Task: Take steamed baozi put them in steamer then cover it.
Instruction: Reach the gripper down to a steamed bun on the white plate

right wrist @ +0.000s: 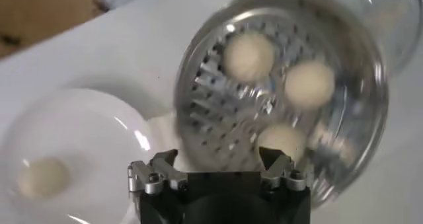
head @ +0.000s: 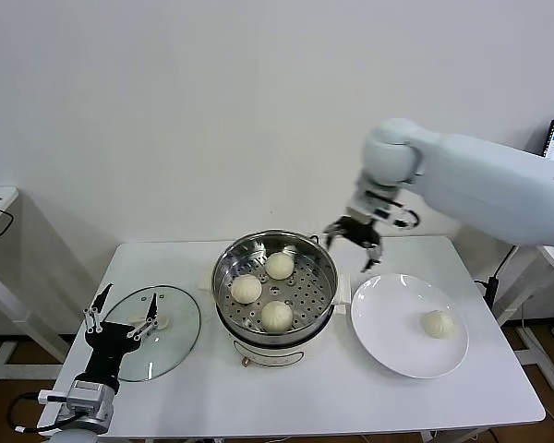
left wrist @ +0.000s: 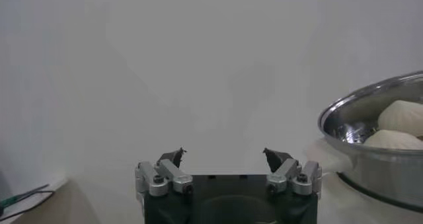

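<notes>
Shiny steel steamer sits mid-table, open side up, with three baozi on its holey tray. A fourth baozi lies on the white plate beside it. The head and right wrist views show the glass lid lying flat. The right gripper hangs just to the right of the steamer, jaws apart and empty. The left gripper waits over the lid, jaws apart.

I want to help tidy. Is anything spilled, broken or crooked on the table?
Nothing stands out. Three steamed baozi sit neatly in the steamer, one more waits on the white plate, and the glass lid lies flat on the table beside it.
</notes>
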Controlling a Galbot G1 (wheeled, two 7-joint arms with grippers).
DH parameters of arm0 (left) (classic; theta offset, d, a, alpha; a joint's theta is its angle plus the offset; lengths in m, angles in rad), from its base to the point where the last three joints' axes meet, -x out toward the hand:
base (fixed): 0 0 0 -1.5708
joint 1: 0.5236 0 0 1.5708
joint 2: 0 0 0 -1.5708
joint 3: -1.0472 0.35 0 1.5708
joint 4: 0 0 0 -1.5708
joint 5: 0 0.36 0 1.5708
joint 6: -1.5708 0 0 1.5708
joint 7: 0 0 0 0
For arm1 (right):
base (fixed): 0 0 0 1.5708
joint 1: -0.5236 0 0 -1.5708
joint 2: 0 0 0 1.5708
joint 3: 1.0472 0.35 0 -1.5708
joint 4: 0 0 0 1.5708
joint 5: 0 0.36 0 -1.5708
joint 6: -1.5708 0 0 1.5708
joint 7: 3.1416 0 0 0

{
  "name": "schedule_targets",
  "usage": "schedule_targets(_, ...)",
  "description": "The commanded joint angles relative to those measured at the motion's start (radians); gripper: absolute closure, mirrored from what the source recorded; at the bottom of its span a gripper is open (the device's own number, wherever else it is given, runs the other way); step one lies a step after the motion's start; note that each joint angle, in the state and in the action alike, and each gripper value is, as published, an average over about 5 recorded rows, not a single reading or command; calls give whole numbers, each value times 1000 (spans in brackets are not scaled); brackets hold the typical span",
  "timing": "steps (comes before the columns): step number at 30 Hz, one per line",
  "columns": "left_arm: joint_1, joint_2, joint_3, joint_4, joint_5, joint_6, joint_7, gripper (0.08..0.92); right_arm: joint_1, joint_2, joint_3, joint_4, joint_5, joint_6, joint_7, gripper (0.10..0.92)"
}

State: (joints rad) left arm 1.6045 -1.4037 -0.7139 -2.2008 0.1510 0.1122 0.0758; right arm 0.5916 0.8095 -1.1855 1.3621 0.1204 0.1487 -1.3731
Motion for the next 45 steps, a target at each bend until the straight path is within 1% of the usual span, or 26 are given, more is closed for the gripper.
schedule_targets(1,-6,-3,12,3,8,14,-3,177,-221,-244,136,-138,-7,-189,-4,203)
schedule_targets(6,-6,-1,14,3,10,19,-4,177,-340,-252,234,-202,-119,-203,-5,203)
schedule_targets(12,-8,-4,13,10,11,19,-5,177,-432,-247,292,-228,-186,-209,-2,203)
schedule_targets(17,-13,-7,14,15,12,21,-5,177,-489,-241,324,-241,-220,-201,13,203)
schedule_targets(28,-17,-7,16,19,12,26,-4,177,-609,-199,427,-276,-278,-200,97,203)
schedule_targets(45,-13,-8,16,15,14,24,-3,177,-652,-148,488,-320,-341,-188,127,203)
